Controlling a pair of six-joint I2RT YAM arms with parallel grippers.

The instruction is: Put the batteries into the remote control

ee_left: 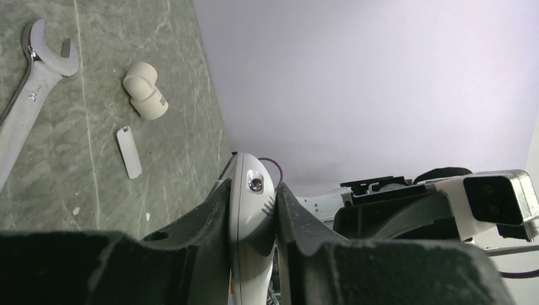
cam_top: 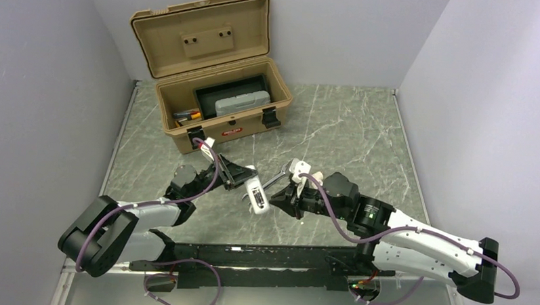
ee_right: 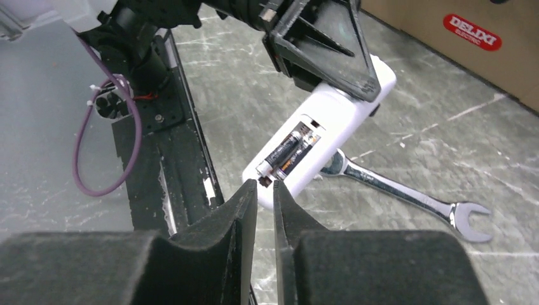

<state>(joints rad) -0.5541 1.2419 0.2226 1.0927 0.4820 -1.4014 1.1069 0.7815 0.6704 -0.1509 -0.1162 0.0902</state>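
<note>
My left gripper (cam_top: pixel 242 180) is shut on the remote control (cam_top: pixel 257 196), a slim white bar held above the table with its free end slanting down. The left wrist view shows the remote control (ee_left: pixel 251 203) clamped edge-on in the left gripper (ee_left: pixel 253 187). In the right wrist view the remote control (ee_right: pixel 330 121) shows its open recess with two batteries (ee_right: pixel 287 154) lying side by side in it. My right gripper (ee_right: pixel 265 184) hovers just short of the remote's lower end. Its jaws stand a narrow slit apart with nothing between them.
A silver wrench (ee_right: pixel 407 197) lies on the marble table under the remote. A small white curved piece (ee_left: pixel 146 92) and a flat grey cover strip (ee_left: pixel 129 151) lie near the wrench (ee_left: pixel 28 95). An open tan toolbox (cam_top: pixel 215 83) stands at the back left.
</note>
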